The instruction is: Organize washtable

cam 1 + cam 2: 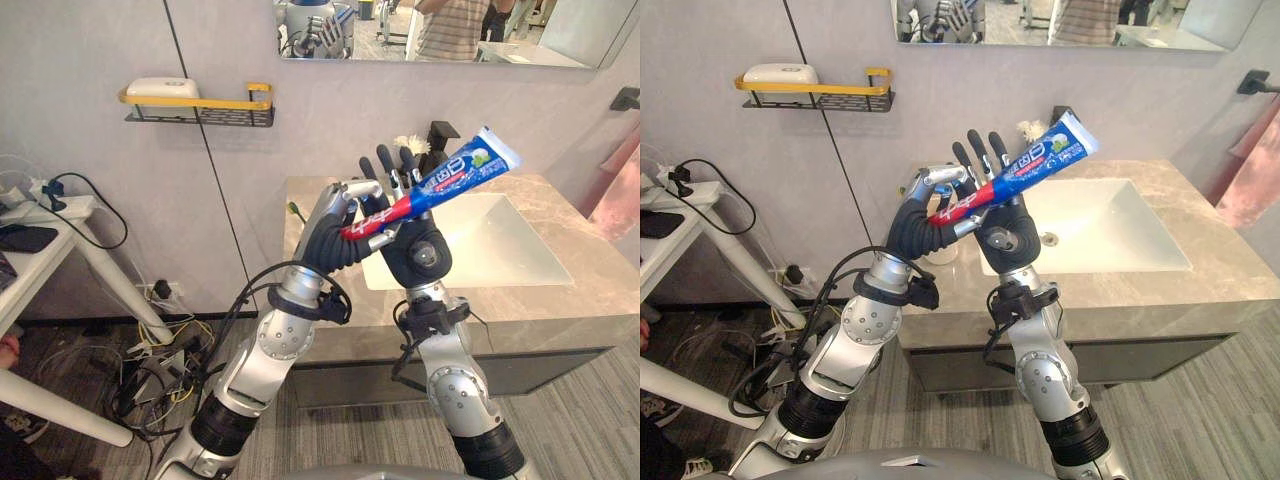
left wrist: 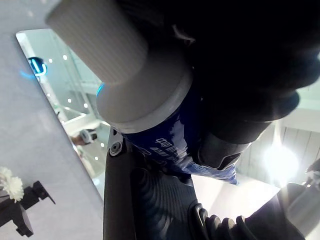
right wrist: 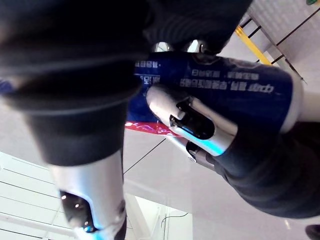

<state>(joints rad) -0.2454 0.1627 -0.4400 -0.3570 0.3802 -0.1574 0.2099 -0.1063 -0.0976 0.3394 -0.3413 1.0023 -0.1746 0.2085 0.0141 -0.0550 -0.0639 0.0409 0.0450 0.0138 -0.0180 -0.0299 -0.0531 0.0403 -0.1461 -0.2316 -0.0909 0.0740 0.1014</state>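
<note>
Toothpaste tube, blue and red with a white cap, held up in the air in front of a stone counter with a pale sink set into it. The tube touches neither of them.

The left hand has its fingers curled round the red lower part of the tube, clamped on it just above the cap. The left wrist view shows the ribbed white cap jutting out past that grip. The right hand stands just beside the left, with its palm below the tube and its fingers straight and upright behind the tube's middle. The fingers are open rather than wrapped. I cannot tell whether its thumb presses on the tube.

The tube's long axis runs on a slant. The cap end is low and toward the robot's left, and the flat crimped tail is high and toward the robot's right, pointing up over the sink side of the counter. The free length of the tube therefore lies above and to the right of the left hand's grip and crosses in front of the right hand's fingers. The right hand is the nearer one to the tube's middle and tail.

A black tap stands at the back of the counter. A wall shelf with a yellow rail hangs well to the left.
</note>
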